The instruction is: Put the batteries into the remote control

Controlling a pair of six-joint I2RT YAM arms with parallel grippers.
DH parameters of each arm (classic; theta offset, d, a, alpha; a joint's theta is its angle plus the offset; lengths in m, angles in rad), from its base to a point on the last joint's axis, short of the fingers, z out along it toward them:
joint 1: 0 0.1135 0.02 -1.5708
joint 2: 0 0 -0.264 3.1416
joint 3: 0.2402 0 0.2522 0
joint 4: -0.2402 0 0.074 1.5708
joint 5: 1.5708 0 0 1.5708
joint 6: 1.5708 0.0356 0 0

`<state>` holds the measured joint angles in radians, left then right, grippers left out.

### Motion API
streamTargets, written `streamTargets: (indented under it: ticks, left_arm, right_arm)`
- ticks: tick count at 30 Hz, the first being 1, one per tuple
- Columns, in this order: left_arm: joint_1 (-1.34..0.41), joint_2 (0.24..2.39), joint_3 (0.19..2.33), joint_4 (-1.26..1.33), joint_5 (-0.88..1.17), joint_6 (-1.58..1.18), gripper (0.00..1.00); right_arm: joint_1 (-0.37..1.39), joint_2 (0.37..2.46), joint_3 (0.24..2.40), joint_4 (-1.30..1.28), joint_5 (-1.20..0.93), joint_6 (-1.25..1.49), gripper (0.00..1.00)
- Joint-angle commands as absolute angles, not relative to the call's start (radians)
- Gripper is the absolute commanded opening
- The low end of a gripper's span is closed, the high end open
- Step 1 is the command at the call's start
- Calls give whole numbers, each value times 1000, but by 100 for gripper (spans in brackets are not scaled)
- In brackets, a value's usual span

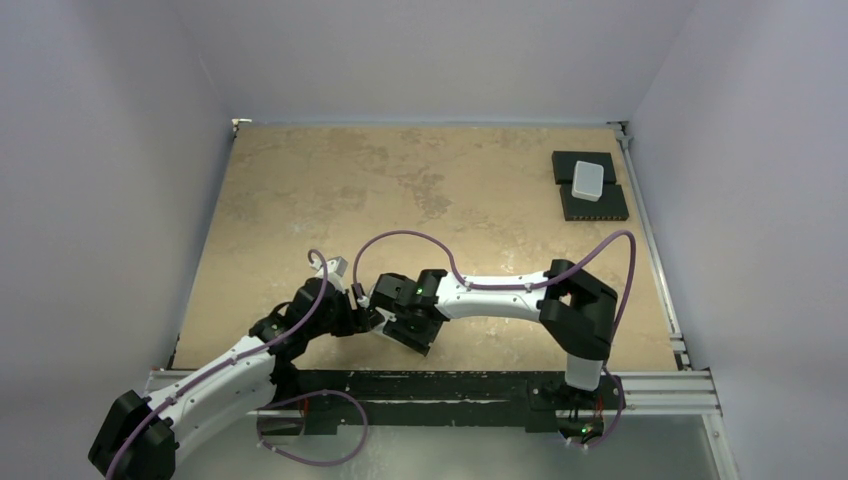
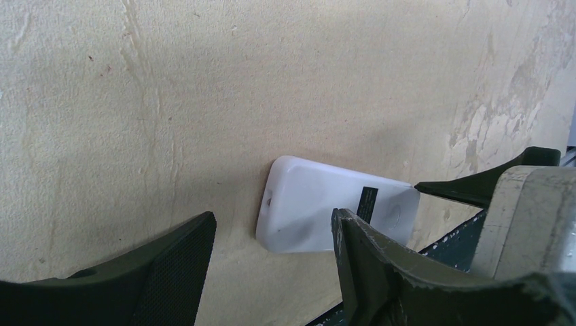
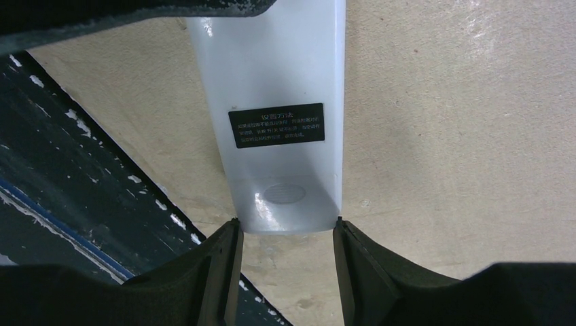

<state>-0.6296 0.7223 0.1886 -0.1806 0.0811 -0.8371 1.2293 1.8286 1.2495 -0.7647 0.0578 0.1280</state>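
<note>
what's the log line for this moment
white rectangular remote control: back up | right gripper: straddles its end, grip unclear | left gripper: open

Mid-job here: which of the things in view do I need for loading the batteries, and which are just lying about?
For the job:
- white rectangular plastic remote control, plain back up, black label
- right gripper, fingertips on both sides of its end
- left gripper, open
- batteries: none visible in any view

Lying about:
- plain white plastic box on black square pads, far right corner
</note>
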Motion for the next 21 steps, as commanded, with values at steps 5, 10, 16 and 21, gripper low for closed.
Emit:
streamTargets:
  ticks: [5,10,16,21]
  left_arm:
    - [-630,736,204,-200,80,-830,64]
    - [-630,738,204,-200,80,-829,64]
    - [-630,738,205,-199,80,-830,64]
    - [-630,738,204,-200,81,-829,64]
  right_arm:
    - [1227,1824,1279,-728,49,137,54]
    - [1227,1816,1279,-724,51,139,60]
    - [1227,1812,1278,-721,55,144,64]
    - [1227,1807,1283,-722,65,146,85]
